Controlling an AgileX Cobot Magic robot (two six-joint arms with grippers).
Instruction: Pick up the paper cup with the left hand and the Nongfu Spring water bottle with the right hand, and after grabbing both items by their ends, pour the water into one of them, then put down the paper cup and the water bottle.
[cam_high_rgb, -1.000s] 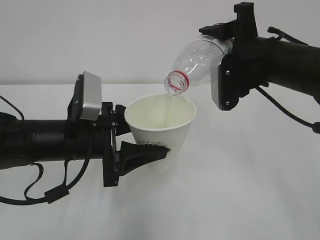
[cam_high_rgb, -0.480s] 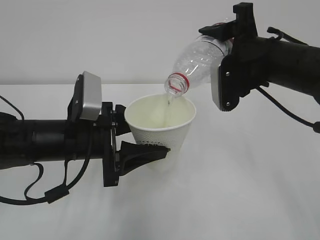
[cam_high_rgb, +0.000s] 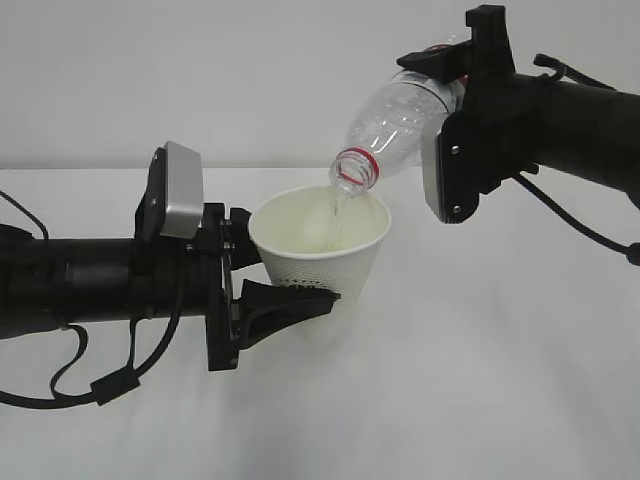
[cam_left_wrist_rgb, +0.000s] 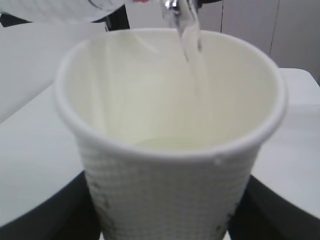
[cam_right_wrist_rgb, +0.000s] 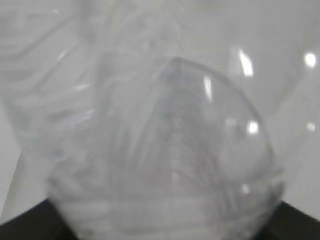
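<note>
White tabletop (cam_high_rgb: 480, 400), pale wall. Left gripper (cam_high_rgb: 285, 300) clasps the paper cup (cam_high_rgb: 322, 255); right gripper (cam_high_rgb: 450, 70) grips the tilted Nongfu Spring water bottle (cam_high_rgb: 395, 125), water (cam_left_wrist_rgb: 187, 35) streaming in. Risk: drifting mouth spills past the rim.

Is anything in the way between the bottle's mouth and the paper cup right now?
Nothing visible. The Nongfu Spring water bottle is tilted with its open mouth just above the paper cup, and the water falls in a thin stream straight into the open top.
</note>
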